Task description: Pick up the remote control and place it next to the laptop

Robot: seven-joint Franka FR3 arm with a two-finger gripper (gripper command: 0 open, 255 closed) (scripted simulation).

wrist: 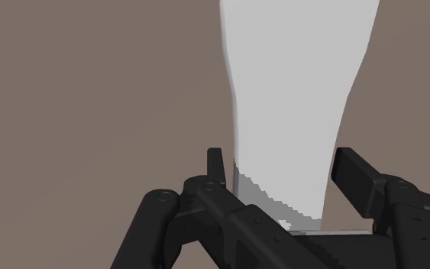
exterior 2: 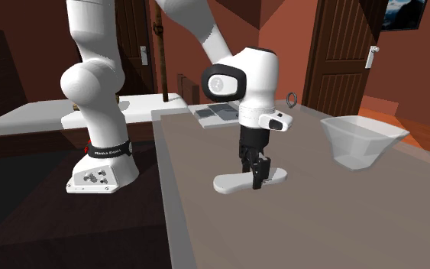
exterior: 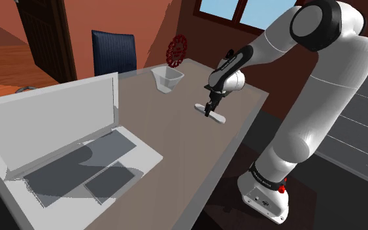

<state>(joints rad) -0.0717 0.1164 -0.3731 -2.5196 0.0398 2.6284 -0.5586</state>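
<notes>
The gripper (wrist: pixel 282 159) points straight down over the remote (wrist: pixel 297 84). Its two fingers (wrist: pixel 357 177) are narrowly apart, one at each long edge, and as far as I can judge they hold nothing: a sliver of table (wrist: pixel 91 99) shows beside one finger and the remote lies flat. The remote's long axis runs straight through between the fingers, crossways to their closing line, so a squeeze should take it across its narrow width. In the shoulder view it lies from ten o'clock to four o'clock. The arm (exterior: pixel 319 78) bends over from the stand, with the wrist turned down. Farther off in that view, a pale cup (exterior: pixel 168 78) sits at eleven o'clock from the remote. Well apart at eight o'clock stands the open laptop (exterior: pixel 58 124), where the carry should end.
</notes>
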